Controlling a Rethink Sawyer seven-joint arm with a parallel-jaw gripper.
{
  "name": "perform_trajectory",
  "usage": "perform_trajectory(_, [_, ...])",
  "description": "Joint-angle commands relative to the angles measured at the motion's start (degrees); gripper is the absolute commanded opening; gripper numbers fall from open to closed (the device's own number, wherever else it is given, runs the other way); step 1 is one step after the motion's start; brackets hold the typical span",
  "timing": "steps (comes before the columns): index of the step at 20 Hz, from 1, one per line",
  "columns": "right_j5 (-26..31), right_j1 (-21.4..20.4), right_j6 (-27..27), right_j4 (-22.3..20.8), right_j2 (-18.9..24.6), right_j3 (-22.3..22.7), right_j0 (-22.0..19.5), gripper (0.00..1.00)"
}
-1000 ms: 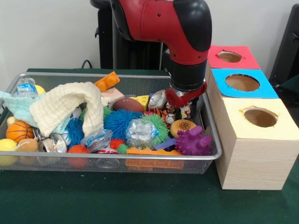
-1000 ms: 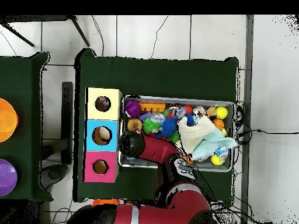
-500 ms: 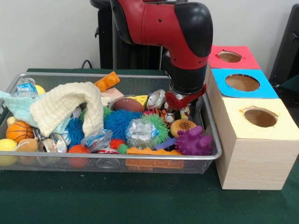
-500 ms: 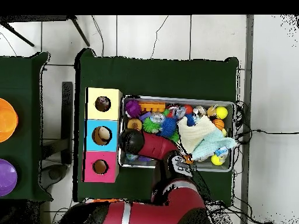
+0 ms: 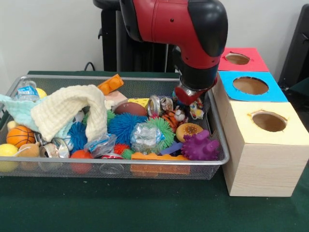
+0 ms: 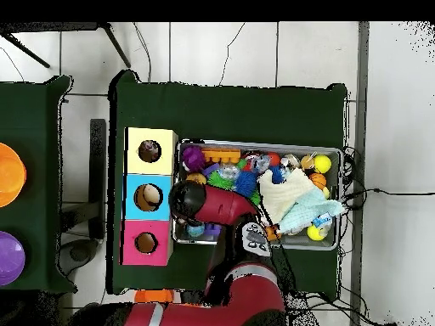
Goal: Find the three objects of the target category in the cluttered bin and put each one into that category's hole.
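the gripper (image 5: pixel 192 98) had risen and moved a little toward the blue-topped box (image 5: pixel 251 86) over the wire bin (image 5: pixel 212 121), and i could not tell its grip, so maybe a search continued.

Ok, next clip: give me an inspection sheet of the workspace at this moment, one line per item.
Surface: dark green table cloth, bare in front of the bin.
Job's things: wire mesh bin full of toys; wooden box with yellow hole, blue hole and red hole beside it. Target category cannot be told.
Clutter: cream cloth draped over the pile; purple spiky ball, blue spiky ball, mini basketball, crumpled foil.
Grippers: gripper low over the bin's end nearest the box; open or shut cannot be told.
Cables: black cable behind the bin.
Surroundings: orange and purple discs on a neighbouring table, overhead.
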Motion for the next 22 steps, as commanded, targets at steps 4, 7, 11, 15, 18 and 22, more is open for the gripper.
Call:
perform_trajectory(4, [13.20, 3.79, 15.93, 0.34, 0.48, 0.79, 1.45, 1.00])
perform_trajectory(7, [8.36, 5.51, 15.86, 0.84, 1.25, 1.05, 1.29, 1.00])
perform_trajectory(11, [4.31, 5.76, 14.29, 0.42, 2.44, 1.98, 0.81, 0.00])
perform_trajectory(15, [-2.00, 5.24, 12.82, 0.79, 4.92, 4.93, -1.30, 0.00])
perform_trajectory(18, [-4.46, 5.09, 12.36, 0.91, 6.12, 5.78, -2.29, 0.00])
perform_trajectory(22, [-8.62, 4.74, 12.37, 0.43, 7.19, 7.15, -3.35, 0.00])
